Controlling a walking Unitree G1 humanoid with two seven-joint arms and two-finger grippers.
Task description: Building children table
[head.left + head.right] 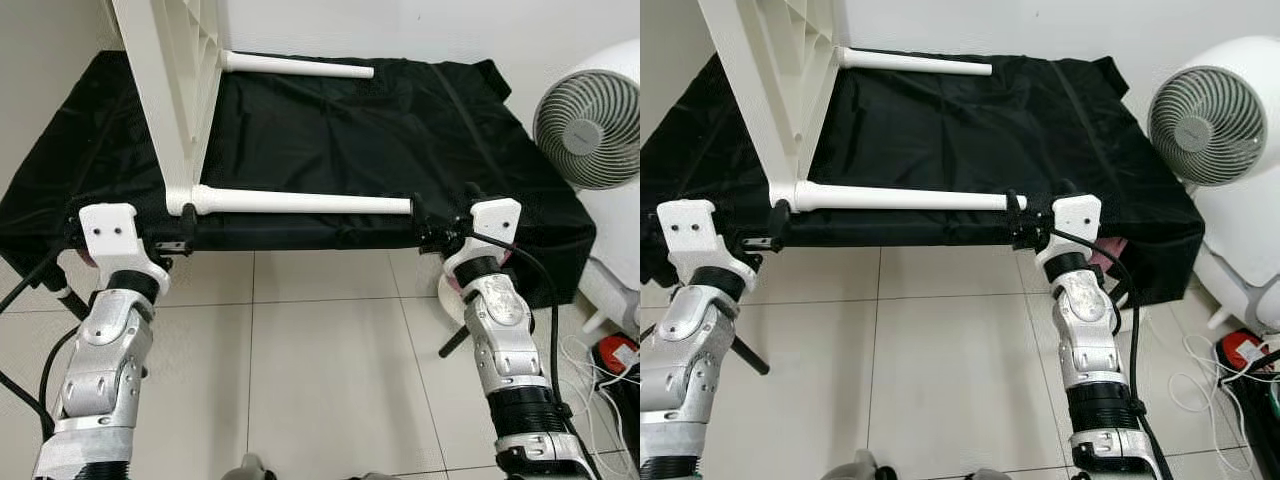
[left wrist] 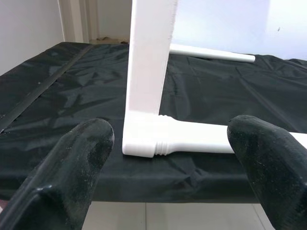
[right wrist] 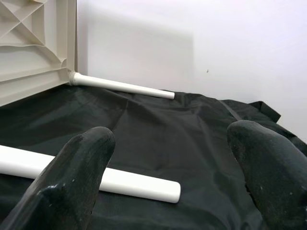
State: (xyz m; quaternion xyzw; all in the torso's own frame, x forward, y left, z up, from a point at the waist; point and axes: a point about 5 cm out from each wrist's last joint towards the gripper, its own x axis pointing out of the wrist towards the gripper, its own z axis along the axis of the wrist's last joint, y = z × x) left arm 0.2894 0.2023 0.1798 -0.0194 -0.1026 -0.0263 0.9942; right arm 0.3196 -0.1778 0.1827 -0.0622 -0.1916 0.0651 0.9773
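The white plastic tabletop (image 1: 170,90) stands on edge at eleven o'clock on the black cloth-covered platform (image 1: 420,130), its near white tubular leg (image 1: 300,202) lying horizontal between the spread left gripper (image 1: 185,222) and spread right gripper (image 1: 420,222), seemingly positioned to steady it.

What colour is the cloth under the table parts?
Plain black cloth, clearest in the left eye view.

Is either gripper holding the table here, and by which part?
Nothing is held. The left gripper and right gripper are both open, near the ends of the near table leg.
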